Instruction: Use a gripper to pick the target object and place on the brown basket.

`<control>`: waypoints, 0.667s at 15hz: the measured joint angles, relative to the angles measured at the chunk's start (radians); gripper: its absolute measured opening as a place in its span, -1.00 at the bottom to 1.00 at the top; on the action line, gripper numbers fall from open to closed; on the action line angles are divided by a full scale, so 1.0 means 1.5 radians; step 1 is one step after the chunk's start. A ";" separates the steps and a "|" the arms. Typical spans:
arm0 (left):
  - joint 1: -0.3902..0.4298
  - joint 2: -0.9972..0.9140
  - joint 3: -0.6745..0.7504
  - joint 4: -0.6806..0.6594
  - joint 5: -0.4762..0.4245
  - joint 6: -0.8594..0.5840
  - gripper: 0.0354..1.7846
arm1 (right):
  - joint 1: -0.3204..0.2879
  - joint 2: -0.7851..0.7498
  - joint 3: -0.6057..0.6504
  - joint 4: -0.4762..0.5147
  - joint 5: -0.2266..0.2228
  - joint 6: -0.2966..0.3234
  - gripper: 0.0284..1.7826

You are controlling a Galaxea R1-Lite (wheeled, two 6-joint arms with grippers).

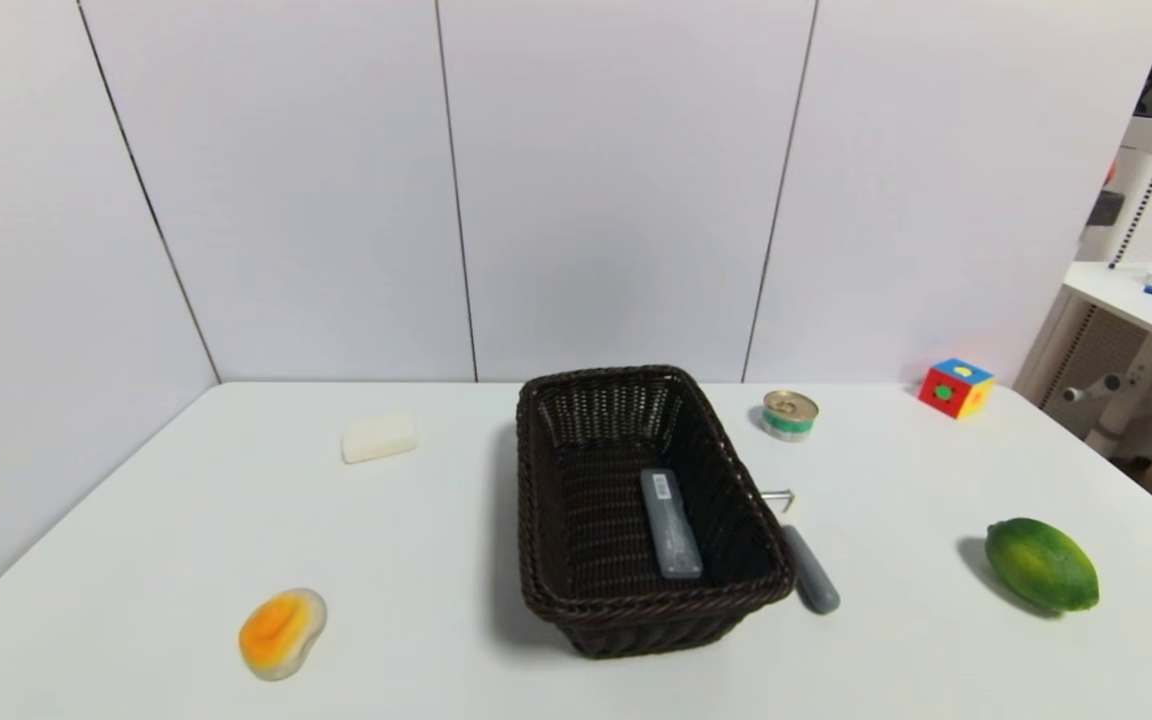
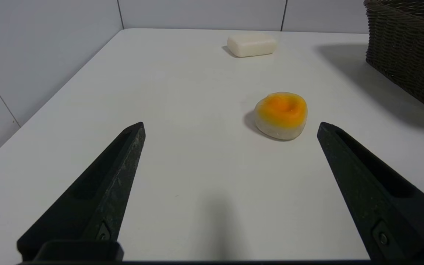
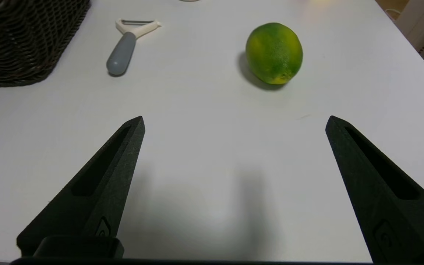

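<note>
Grey translucent case (image 1: 671, 523): laid flat on the floor of the brown basket (image 1: 536, 560), toward its right wall. Left gripper (image 2: 230, 127): fingers spread wide, nothing held, poised above bare table (image 1: 136, 560) near an orange-centred piece (image 2: 281, 115). Right gripper (image 3: 234, 123): likewise spread wide and unladen, above open tabletop, with a green fruit (image 3: 274, 52) and a peeler (image 3: 123, 51) ahead of it.
</note>
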 joint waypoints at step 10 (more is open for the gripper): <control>0.000 0.000 0.000 0.000 0.000 0.000 0.89 | -0.012 -0.157 0.073 -0.071 0.000 0.036 0.90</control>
